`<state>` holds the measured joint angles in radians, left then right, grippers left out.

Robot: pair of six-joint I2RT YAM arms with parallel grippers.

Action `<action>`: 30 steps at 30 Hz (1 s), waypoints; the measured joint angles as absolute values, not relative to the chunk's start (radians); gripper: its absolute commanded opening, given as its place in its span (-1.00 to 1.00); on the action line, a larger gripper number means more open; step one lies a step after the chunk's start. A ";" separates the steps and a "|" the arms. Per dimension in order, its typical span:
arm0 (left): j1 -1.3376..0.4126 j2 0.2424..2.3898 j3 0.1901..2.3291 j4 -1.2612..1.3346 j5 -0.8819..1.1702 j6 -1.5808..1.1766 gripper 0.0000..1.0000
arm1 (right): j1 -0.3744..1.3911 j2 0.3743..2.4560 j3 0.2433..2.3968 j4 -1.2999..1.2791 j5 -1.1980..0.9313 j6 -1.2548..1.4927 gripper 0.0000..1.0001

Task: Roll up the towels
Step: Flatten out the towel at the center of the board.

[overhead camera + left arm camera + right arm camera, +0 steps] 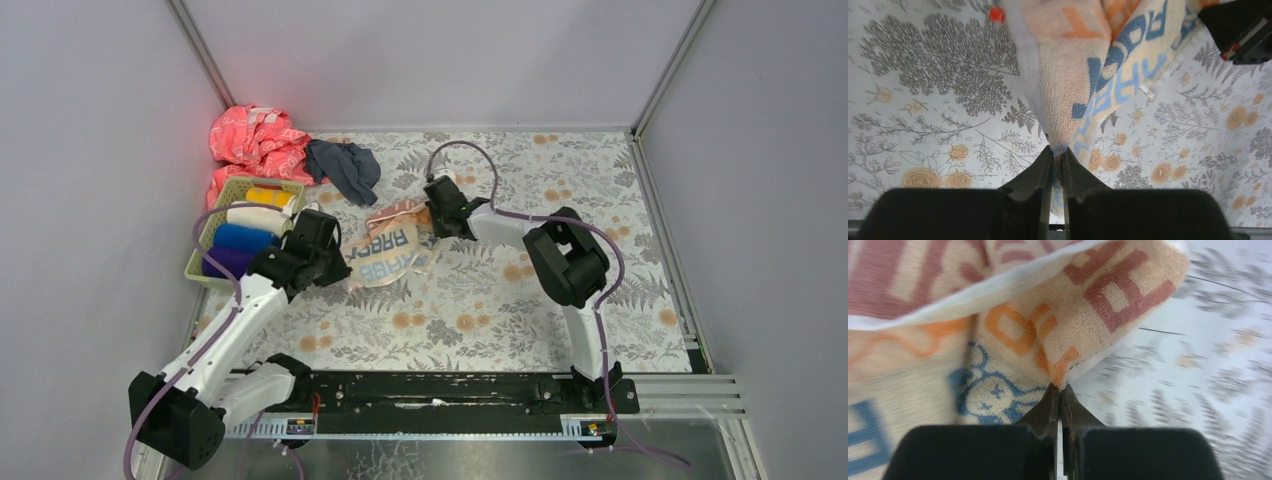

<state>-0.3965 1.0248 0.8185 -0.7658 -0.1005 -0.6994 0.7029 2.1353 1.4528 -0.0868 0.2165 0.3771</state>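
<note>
The cream RABBIT towel (388, 250) hangs bunched between both grippers above the floral covering. My left gripper (335, 268) is shut on its near-left corner; in the left wrist view (1058, 150) the cloth (1083, 70) runs up from the closed jaws. My right gripper (437, 218) is shut on its far-right corner; in the right wrist view (1060, 387) the towel (1013, 325) fills the upper left. The dark grey-blue towel (345, 168) lies crumpled at the back. Yellow (268, 196), white (255, 215), blue (243, 237) and purple (228, 262) rolls lie in a basket.
The green basket (290, 185) stands at the left edge beside my left arm. A crumpled pink-red cloth (255, 140) lies in the back left corner. Grey walls close the back and both sides. The floral covering (500, 300) stretches right and near.
</note>
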 measured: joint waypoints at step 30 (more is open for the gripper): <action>-0.397 1.219 0.871 -0.778 -0.179 -0.620 -0.74 | 0.337 1.718 1.152 -0.461 0.109 0.297 0.07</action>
